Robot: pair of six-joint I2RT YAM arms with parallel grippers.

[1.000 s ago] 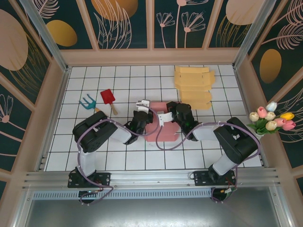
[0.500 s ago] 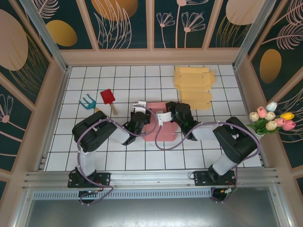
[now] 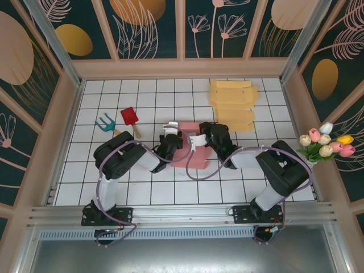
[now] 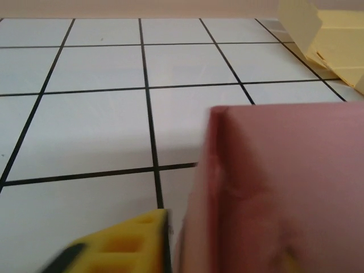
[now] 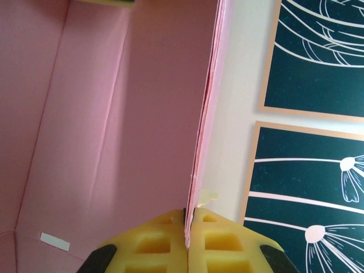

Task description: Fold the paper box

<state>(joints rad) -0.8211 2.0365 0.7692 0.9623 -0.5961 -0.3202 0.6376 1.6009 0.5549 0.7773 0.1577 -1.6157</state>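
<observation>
Pink box: the pink paper box point(image 3: 191, 152), partly raised, is sitting on the white tiled tabletop point(image 3: 119, 185) just on the near-left side of the stack of flat yellow cardboard blanks point(image 3: 232, 105).
Right tool: the right tool point(image 5: 189, 242) is clamping the top edge of the box wall nearer the stack, its yellow foam pads point(image 5: 224, 247) pressing together on the paper.
Left tool: the left tool point(image 3: 172, 135) is working at the box wall farther from the stack. One yellow pad is showing just beside the pink panel and the other is hiding behind it, so I cannot tell whether it is gripping.
Step in hand: the arms are probably raising and squaring the side walls; the box is looking half-formed.
Next move: it is calling for the right tool steadying its wall while the left tool is pushing the far wall upright toward the stack, creasing the fold without crushing the thin paper.
</observation>
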